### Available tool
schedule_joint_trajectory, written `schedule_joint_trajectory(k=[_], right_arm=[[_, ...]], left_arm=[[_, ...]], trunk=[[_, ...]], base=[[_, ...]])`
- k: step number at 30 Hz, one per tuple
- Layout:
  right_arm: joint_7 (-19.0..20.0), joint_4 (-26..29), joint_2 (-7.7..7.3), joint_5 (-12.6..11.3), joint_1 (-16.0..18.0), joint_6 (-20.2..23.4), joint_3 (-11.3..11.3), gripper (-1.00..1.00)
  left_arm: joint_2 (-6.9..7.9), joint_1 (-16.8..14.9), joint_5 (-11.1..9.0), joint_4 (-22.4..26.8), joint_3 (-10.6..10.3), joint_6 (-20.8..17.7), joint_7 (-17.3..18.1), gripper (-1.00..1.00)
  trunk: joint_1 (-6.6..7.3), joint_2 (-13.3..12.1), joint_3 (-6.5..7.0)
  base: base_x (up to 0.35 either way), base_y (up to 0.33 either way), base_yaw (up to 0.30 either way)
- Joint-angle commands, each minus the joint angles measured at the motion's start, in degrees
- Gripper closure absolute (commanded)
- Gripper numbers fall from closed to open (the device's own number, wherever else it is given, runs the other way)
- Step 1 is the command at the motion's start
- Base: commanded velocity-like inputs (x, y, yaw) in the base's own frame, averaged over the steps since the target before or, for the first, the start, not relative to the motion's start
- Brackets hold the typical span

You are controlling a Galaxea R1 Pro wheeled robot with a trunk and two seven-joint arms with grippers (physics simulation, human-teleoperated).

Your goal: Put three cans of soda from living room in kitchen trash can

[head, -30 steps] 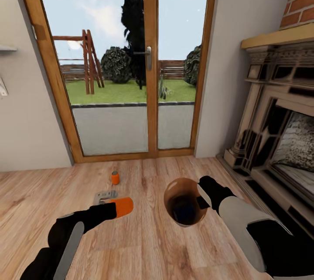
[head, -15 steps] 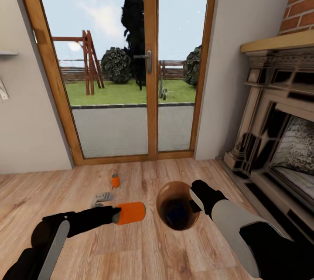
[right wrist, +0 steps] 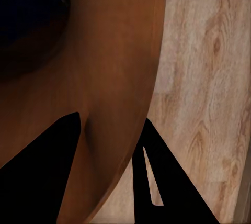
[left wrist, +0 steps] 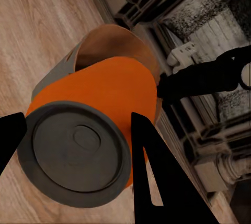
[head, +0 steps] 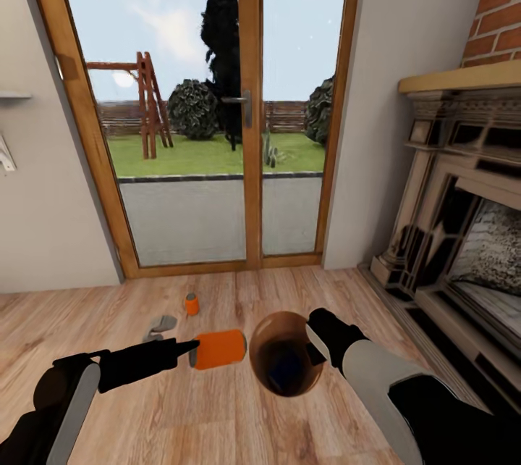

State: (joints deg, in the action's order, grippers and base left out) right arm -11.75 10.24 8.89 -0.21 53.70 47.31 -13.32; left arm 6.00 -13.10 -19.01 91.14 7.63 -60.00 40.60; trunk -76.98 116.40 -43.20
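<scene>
My left gripper (head: 189,351) clamps a bright orange soda can (head: 219,348) sideways, just beside the round orange-brown-lined bin (head: 284,363). My right gripper (right wrist: 107,169) pinches that bin's rim. A second small orange can (head: 192,303) stands on the wood floor (head: 217,421).

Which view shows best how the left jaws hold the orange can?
Left wrist view. The orange can fills the frame, grey top facing the camera, dark jaws on either side, with the trash can right behind it. The head view shows the can small and sideways at the left gripper. The right wrist view looks inside the bin.
</scene>
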Motion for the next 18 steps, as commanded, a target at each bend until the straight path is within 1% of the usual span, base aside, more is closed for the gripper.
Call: schedule_joint_trajectory(k=[1, 2, 3, 6, 7, 18], right_arm=[[-0.03, 0.05, 0.05, 0.4, 0.0, -0.03, 0.0, 1.0], [-0.03, 0.0, 0.15, 0.4, -0.03, -0.42, -0.01, 1.0], [-0.03, -0.4, 0.3, 0.39, -0.06, -1.14, -0.08, 1.0], [-0.02, -1.07, 0.63, 0.39, -0.07, -1.67, -0.21, 1.0], [-0.04, -1.3, 1.07, 0.39, -0.08, -1.84, -0.29, 1.0], [0.04, -1.3, 1.11, 0.27, -0.12, -2.06, -0.58, 1.0]], left_arm=[[0.0, -0.01, -0.19, 0.0, 0.0, 0.0, 0.04, 1.0], [-0.01, -0.04, -0.9, 0.0, -0.01, 0.0, 0.09, 1.0], [-0.01, -0.12, -2.02, -0.01, -0.06, 0.0, 0.13, 1.0], [-0.03, -0.15, -2.84, -0.05, -0.11, 0.0, 0.16, 1.0], [-0.12, -0.13, -3.11, -0.07, -0.13, 0.0, 0.17, 1.0], [-0.69, -0.08, -3.4, -0.08, -0.66, 0.0, 0.15, 1.0]], trunk=[[0.23, -0.41, 0.19], [0.45, -0.81, 0.37], [0.67, -1.21, 0.55], [1.33, -2.42, 1.09], [1.55, -2.82, 1.27], [1.55, -2.82, 1.27]], base=[[0.0, 0.0, 0.0], [0.0, 0.0, 0.0], [0.0, 0.0, 0.0], [0.0, 0.0, 0.0], [0.0, 0.0, 0.0], [0.0, 0.0, 0.0]])
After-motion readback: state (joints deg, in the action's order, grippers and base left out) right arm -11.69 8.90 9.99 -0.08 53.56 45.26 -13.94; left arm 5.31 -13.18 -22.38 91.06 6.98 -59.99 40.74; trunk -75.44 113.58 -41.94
